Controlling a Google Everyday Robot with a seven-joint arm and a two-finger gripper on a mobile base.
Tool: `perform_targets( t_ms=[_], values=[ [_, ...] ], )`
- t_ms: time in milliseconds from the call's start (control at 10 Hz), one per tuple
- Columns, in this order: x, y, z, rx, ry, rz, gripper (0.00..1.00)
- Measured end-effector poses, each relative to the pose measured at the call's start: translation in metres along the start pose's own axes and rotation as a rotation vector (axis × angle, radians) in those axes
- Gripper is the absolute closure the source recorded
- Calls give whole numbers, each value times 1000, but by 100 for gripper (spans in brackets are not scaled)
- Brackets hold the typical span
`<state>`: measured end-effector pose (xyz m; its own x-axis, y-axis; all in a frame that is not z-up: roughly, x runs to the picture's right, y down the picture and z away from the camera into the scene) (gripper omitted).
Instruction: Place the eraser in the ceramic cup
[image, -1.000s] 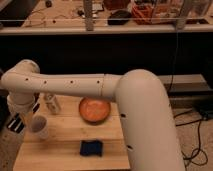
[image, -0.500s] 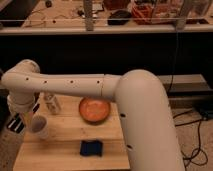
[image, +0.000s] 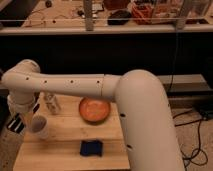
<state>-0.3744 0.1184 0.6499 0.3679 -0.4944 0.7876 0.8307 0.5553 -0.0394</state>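
A dark blue eraser (image: 91, 148) lies on the wooden table (image: 65, 155) near its front edge. The small off-white ceramic cup (image: 39, 126) stands at the table's left side. My white arm reaches from the right across to the left. My gripper (image: 15, 123) hangs at the far left, just left of the cup, at the table's left edge. It is well apart from the eraser, and nothing shows in its hold.
A wide orange bowl (image: 95, 110) sits at the middle back of the table. A clear glass jar (image: 52, 103) stands behind the cup. A dark shelf front and a cluttered bench lie behind. Cables run on the floor at right.
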Motion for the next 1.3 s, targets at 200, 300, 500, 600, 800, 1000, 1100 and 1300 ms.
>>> perform_targets(
  t_ms=[200,300,500,600,800,1000,1100,1300],
  values=[
    [-1,0,0,-1,-3,0,93],
    [-1,-1,0,-1,-3,-1,93],
    [-1,-1,-1,-1,-5,0,91],
    [0,-1,-1,-1,-6,1,87],
    [-2,-2,0,-2,-10,-1,87],
    [-2,-2,0,-3,-11,0,87],
    [-1,-2,-1,-2,-12,1,87],
    [-2,-2,0,-3,-15,0,87]
  ],
)
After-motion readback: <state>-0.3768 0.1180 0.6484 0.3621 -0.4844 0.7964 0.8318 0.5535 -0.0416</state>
